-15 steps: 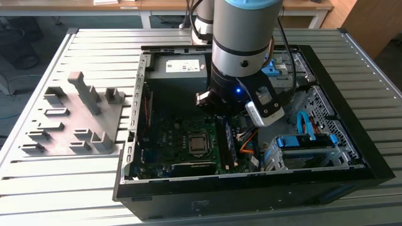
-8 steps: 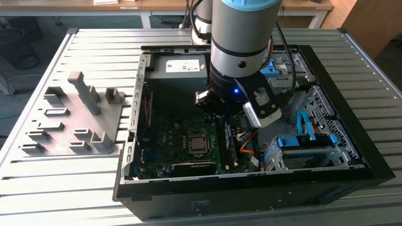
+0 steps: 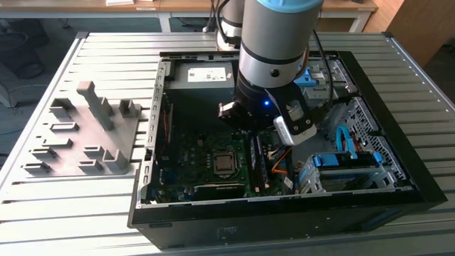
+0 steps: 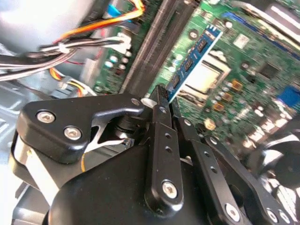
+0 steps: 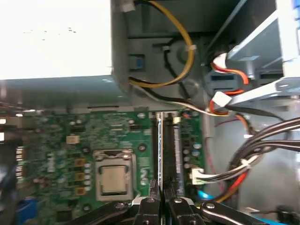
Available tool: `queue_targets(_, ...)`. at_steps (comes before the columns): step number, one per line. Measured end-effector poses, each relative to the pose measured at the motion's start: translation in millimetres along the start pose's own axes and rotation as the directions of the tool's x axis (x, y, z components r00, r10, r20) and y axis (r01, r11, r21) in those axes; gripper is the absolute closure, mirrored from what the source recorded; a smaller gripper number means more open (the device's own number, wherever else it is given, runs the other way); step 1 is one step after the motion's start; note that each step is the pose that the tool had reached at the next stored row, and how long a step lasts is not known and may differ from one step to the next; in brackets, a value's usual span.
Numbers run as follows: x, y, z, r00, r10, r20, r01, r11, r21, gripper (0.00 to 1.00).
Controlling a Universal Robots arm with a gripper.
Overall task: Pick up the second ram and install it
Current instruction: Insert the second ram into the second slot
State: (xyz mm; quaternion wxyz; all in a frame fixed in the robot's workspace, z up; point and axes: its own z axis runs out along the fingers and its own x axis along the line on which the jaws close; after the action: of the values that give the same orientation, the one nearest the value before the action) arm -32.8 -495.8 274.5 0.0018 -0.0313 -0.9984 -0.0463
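My gripper (image 4: 168, 101) is shut on the second ram (image 4: 194, 58), a thin dark stick with a blue-and-white label strip that juts out past the fingertips over the motherboard. In the first wrist view the ram (image 5: 160, 150) is edge-on, held upright between the fingers (image 5: 151, 206) and lined up along the long black slot strips (image 5: 168, 140) beside the silver processor (image 5: 114, 178). The arm (image 3: 274, 64) reaches down into the open computer case (image 3: 284, 205), with its wrist above the slots (image 3: 257, 160).
Bundles of orange, yellow and black cables (image 5: 225, 103) hang close to the slots. The power supply (image 3: 202, 74) sits at the back of the case and a blue-tabbed drive cage (image 3: 344, 160) at the exterior view's right. A grey parts rack (image 3: 85, 133) stands on the slatted table.
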Motion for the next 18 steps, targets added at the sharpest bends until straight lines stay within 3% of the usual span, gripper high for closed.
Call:
queue_targets(1,-0.2,0.0,-0.1,0.9999,0.001,-0.0142,-0.001,1.0000,0.0011,0.86)
queue_targets(2,-0.4,0.0,-0.1,0.9998,0.002,-0.0219,-0.002,1.0000,0.0017,0.86)
queue_targets(18,-0.5,-0.5,5.4,0.9997,0.002,-0.0235,-0.002,1.0000,0.0015,0.86)
